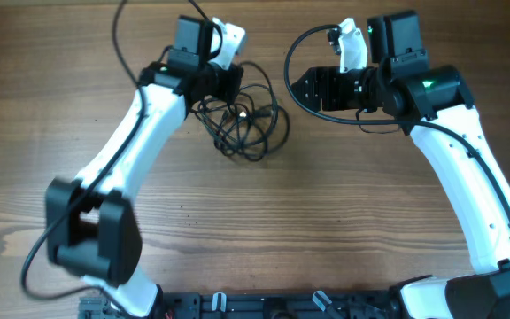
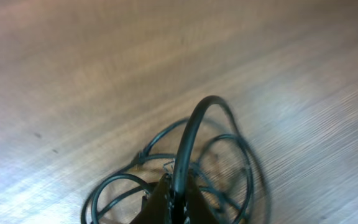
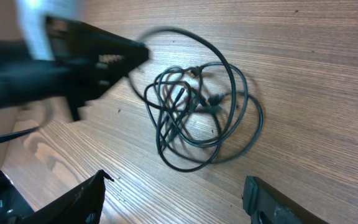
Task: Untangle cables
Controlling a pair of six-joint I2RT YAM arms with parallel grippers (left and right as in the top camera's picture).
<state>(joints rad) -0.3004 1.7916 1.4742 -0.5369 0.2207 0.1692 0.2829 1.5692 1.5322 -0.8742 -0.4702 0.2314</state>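
The cables (image 1: 244,124) lie as one tangled bundle of thin black loops on the wooden table (image 1: 326,204), between my two arms. My left gripper (image 1: 230,87) sits at the bundle's upper left edge, shut on one strand. In the left wrist view its dark fingers (image 2: 160,202) pinch a cable loop (image 2: 188,137) that arches up and away over the rest of the cables. My right gripper (image 1: 297,90) hovers open to the right of the bundle, nothing between its fingers (image 3: 82,202). From the right wrist, the cables (image 3: 201,115) lie ahead of the open jaws, with the left gripper (image 3: 135,53) at their upper left.
Thicker black wires run from both white arms near the table's far edge (image 1: 122,44). The arm bases and a black rail (image 1: 264,306) line the near edge.
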